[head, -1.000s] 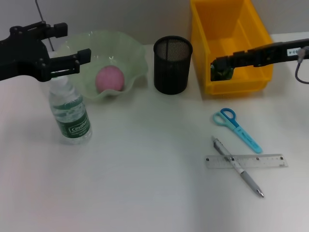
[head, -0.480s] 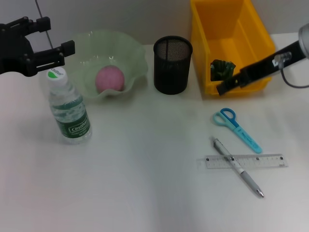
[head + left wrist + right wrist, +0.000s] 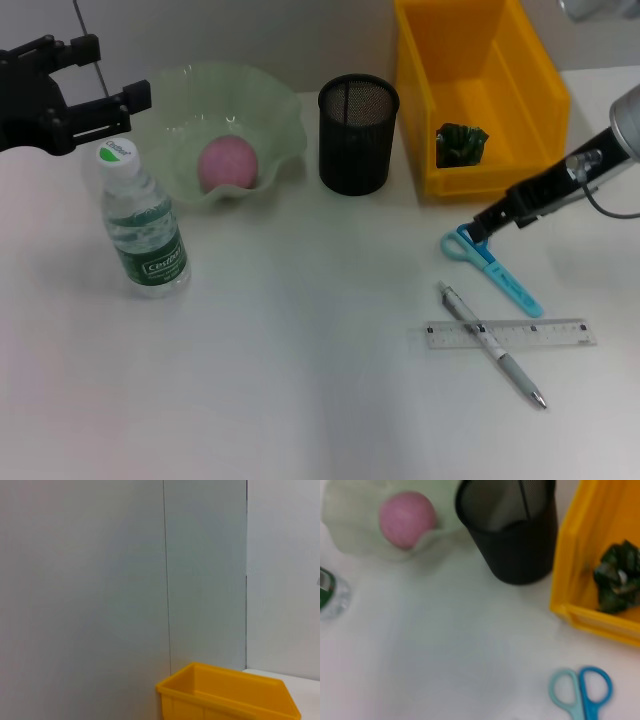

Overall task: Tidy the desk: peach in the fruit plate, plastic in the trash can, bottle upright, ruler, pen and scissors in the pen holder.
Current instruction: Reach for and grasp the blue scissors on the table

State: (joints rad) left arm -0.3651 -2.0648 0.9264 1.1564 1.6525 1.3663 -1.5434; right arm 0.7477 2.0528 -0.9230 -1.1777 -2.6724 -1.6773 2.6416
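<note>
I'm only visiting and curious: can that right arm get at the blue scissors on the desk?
Probably yes. The right gripper hangs just above the handles of the scissors, which lie apart from the pen and ruler, nothing covering them.

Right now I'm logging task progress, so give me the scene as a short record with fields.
peach: in the fruit plate
plastic: in the trash can
bottle: upright on the desk
scissors: flat on the desk
pen: lying across the ruler
pen holder: nothing seen inside
left gripper: open, above the bottle
right gripper: at the scissors' handles
</note>
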